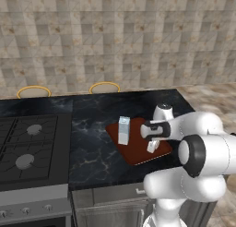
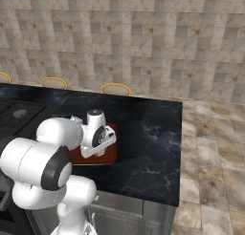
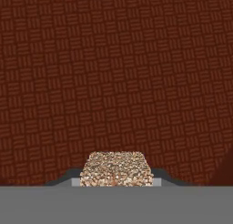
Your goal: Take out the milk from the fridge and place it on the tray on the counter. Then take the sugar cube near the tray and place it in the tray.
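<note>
In your left base view, the tray (image 1: 138,150) lies on the black counter (image 1: 92,129) to the right of the stovetop (image 1: 32,147), and the milk (image 1: 123,130) stands upright on the tray's left part, nearer the stove. The arm reaches over the tray's right part with the gripper (image 1: 152,146) pointing down just above its surface, well apart from the carton; from here you cannot make out what sits between the fingers. In your right base view, the hand hangs over the tray (image 2: 107,155), whose reddish-brown edge shows beneath and beside it; the arm hides the rest of the tray, and bare counter (image 2: 148,133) stretches off to the right toward the floor. In your hand view, you look straight down at the tray's (image 3: 113,73) woven-pattern surface, and the sugar cube (image 3: 116,169) sits pinched between the two finger tips, the gripper (image 3: 116,181) closed down tight on it and the cube held over the tray.
</note>
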Tool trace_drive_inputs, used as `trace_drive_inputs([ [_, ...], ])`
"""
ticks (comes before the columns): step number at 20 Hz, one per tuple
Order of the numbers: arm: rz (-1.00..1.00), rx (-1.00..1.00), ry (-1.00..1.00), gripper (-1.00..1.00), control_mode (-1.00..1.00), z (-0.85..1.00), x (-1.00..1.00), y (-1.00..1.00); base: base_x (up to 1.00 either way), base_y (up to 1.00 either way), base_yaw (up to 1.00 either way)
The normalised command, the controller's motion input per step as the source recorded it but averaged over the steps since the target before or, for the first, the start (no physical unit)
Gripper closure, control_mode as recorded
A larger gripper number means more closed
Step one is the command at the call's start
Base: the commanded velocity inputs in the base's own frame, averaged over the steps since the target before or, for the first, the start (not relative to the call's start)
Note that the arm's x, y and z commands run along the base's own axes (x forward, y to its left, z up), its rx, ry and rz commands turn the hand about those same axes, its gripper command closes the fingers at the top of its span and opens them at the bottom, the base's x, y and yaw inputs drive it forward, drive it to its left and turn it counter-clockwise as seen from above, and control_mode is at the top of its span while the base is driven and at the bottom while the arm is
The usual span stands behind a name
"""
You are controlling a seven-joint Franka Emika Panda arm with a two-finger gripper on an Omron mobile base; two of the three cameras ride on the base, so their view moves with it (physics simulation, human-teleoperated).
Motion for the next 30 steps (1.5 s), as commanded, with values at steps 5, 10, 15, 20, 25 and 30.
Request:
trace_drive_inputs([
  [5, 0.02, 0.00, 0.00, 1.00, -1.00, -0.16, 0.00, 0.00, 0.00, 0.00, 0.00],
  [10, 0.01, 0.00, 0.00, -1.00, -1.00, -0.21, 0.00, 0.05, 0.00, 0.00, 0.00],
  [15, 0.00, 0.00, -0.01, -1.00, -1.00, -0.01, -0.06, 0.06, 0.00, 0.00, 0.00],
  [20, 0.00, 0.00, -0.02, -1.00, -1.00, 0.04, -0.04, 0.00, 0.00, 0.00, 0.00],
  [25, 0.00, 0.00, 0.00, -1.00, -1.00, 0.20, 0.00, 0.01, 0.00, 0.00, 0.00],
  [30, 0.00, 0.00, -0.02, -1.00, -1.00, 0.71, -0.13, 0.00, 0.00, 0.00, 0.00],
])
